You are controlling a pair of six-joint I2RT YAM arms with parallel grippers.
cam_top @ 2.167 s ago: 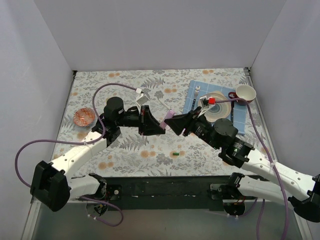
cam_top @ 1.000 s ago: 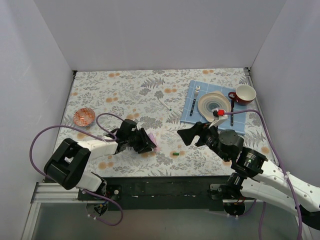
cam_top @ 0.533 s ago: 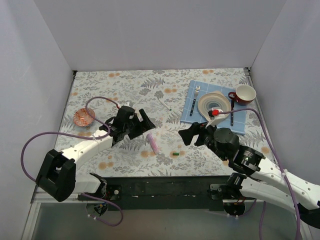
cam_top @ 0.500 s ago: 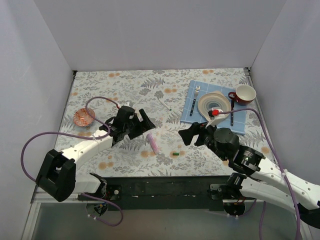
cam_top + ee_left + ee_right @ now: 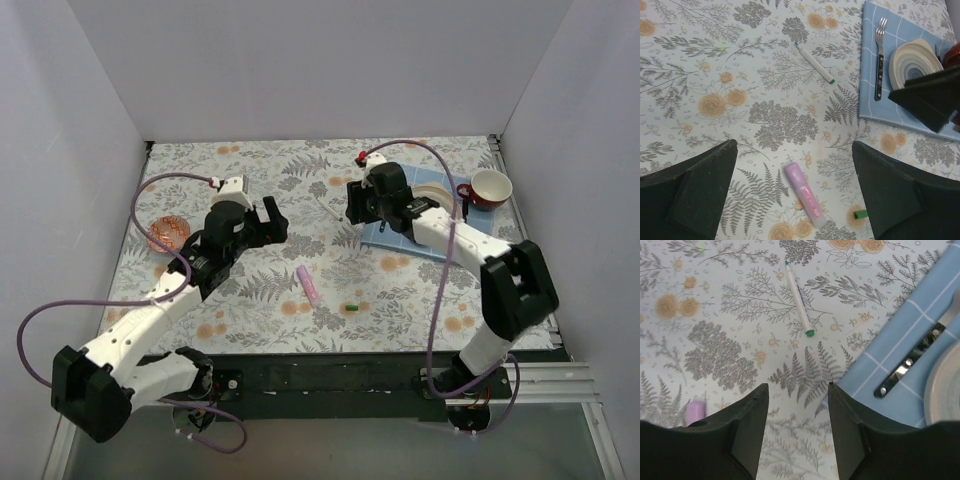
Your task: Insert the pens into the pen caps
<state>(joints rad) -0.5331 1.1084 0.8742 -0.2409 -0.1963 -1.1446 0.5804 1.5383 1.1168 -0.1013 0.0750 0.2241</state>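
Hovering right fingers [image 5: 747, 430], parted and empty, over the thin whitish green-tipped stick pen [image 5: 799, 297], with left fingers [image 5: 695, 185] spread wide, likely needing descent and a centred pinch next.

No text, brand, number or sign can be read in any of the views. The whitish pen [image 5: 798, 297] lying on the desk [image 5: 715, 270] carries a thin bluish streak along its barrel in the right wrist view. This may be printing, but it is too small and blurred to make out.
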